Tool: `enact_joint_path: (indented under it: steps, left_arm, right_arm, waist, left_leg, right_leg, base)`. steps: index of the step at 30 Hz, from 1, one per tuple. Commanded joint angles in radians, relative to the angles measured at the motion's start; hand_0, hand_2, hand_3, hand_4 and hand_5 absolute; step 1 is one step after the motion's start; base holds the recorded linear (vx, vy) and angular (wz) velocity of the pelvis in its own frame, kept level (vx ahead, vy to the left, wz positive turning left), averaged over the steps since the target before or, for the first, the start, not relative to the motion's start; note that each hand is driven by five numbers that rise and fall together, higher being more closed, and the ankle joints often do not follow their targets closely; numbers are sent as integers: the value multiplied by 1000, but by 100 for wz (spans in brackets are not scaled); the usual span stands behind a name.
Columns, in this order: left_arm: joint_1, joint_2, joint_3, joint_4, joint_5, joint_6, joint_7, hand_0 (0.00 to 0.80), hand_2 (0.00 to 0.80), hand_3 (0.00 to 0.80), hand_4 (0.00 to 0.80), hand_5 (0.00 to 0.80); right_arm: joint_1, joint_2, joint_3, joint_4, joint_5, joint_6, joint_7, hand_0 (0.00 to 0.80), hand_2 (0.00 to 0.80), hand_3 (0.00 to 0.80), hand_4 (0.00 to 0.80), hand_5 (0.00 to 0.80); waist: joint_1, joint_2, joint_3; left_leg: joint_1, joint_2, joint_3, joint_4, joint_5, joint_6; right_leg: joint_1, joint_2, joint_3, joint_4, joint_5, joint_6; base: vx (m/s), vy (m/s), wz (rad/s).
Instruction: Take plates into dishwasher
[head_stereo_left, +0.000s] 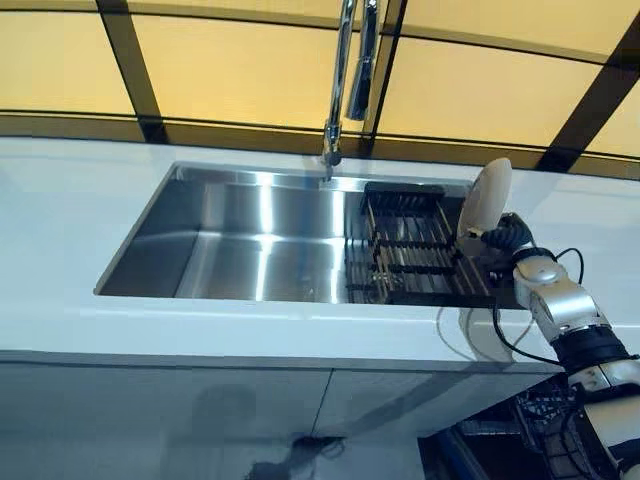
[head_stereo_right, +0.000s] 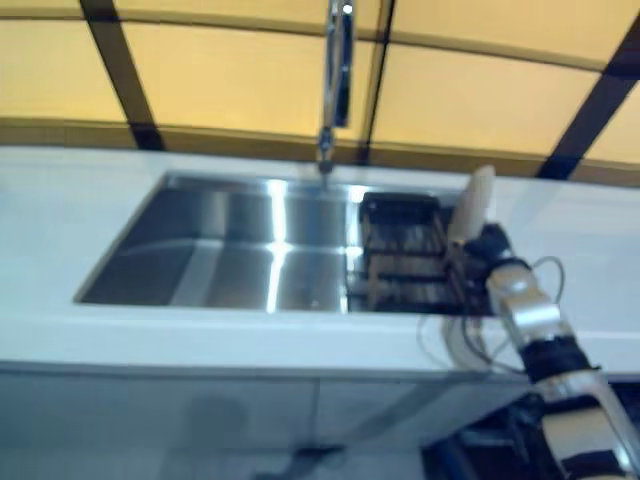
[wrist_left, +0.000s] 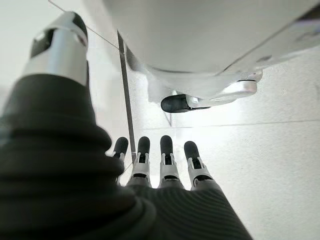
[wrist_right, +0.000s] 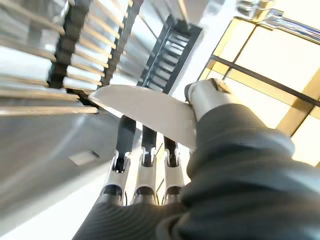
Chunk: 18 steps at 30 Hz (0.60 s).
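right hand (head_stereo_left: 500, 232): fingers (wrist_right: 142, 137) and thumb clamped on plate (head_stereo_left: 486, 198), upright for lifting from rack (head_stereo_left: 415, 245), sink (head_stereo_left: 250, 235) 3 o'clock | left hand (wrist_left: 160, 165): fingers straight, apart, idle

My arm (head_stereo_left: 560, 305): silver-grey segments, black bands between. Wrist under dark ribbed cover. My right hand (wrist_right: 145, 165) and left hand (wrist_left: 162, 165): silver fingers, dark tips.

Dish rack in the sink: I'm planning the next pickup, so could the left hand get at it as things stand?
Probably not easily: the left hand hangs away from the counter, while the right hand, holding a plate, crowds the dish rack.
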<state>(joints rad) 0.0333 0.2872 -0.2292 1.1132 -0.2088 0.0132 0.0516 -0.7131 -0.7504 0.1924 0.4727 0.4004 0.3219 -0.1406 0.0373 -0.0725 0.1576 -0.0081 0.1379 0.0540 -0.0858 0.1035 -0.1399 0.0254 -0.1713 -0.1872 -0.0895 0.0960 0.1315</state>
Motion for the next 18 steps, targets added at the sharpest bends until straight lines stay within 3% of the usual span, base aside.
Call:
enact_joint_path:
  steps: [1,18]
  left_arm:
    - [-32,-2,-9,89,33,-16,21,0,0,0,0,0]
    - [-37,19,-2,111,42,-21,10,0,0,0,0,0]
  right_arm:
    - [-17,-45,-73,-71,28,-99,13,800,800,800,800,800]
    - [31,-295,-181,-124,72,-87,-4,800,800,800,800,800]
  waist:
    - [2,-12,-39]
    - [-83,-51,-80]
  left_leg:
    - [73,-1,61,-2,-70,31]
    - [125,24,127,-2,-88,28]
  right_leg:
    - [34,-16,9,2,-16,16]
    - [38,4,78,2,-12,27]
  base:
    - [14,-4,-5]
    - [17,2,-14]
